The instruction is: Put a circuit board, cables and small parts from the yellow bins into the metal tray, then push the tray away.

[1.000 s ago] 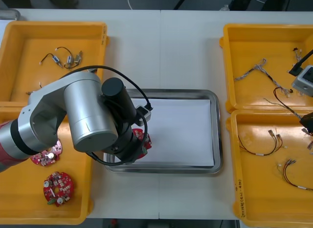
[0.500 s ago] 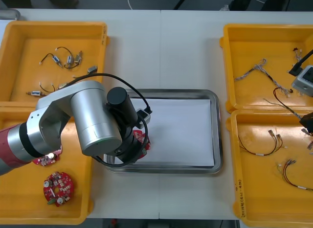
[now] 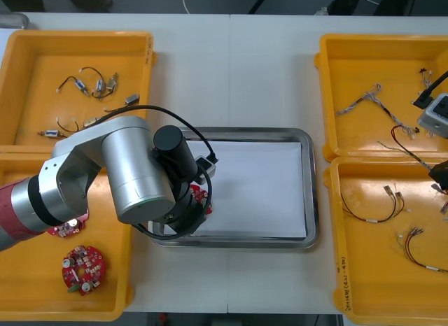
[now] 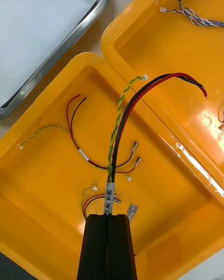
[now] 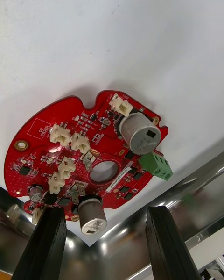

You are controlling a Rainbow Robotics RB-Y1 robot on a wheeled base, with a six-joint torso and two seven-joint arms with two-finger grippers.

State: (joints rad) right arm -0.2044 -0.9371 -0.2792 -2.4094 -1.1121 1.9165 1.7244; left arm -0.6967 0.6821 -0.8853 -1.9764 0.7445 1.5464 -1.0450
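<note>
A round red circuit board (image 5: 88,156) lies flat on the white inside of the metal tray (image 3: 309,189), at its near left corner (image 5: 144,242). My left gripper (image 5: 103,211) is open just over the board's near edge, with its fingers (image 5: 46,242) apart on either side of a silver capacitor. In the front view the left arm covers most of the board (image 3: 199,194). My right gripper (image 4: 108,218) hangs over the near right yellow bin (image 4: 42,182), shut on a cable (image 4: 122,116) of black, red and twisted yellow-green wires. That gripper (image 3: 439,173) is at the front view's right edge.
Two more red boards (image 3: 82,264) lie in the near left bin (image 3: 28,291), and small metal parts (image 3: 98,83) in the far left one. The right bins hold a blue and white cable (image 3: 371,101) and red and yellow cables (image 3: 374,207).
My left arm came down and back towards the tray's near left corner with the board, and its fingers have opened, leaving the board on the tray. The right arm has not moved.
</note>
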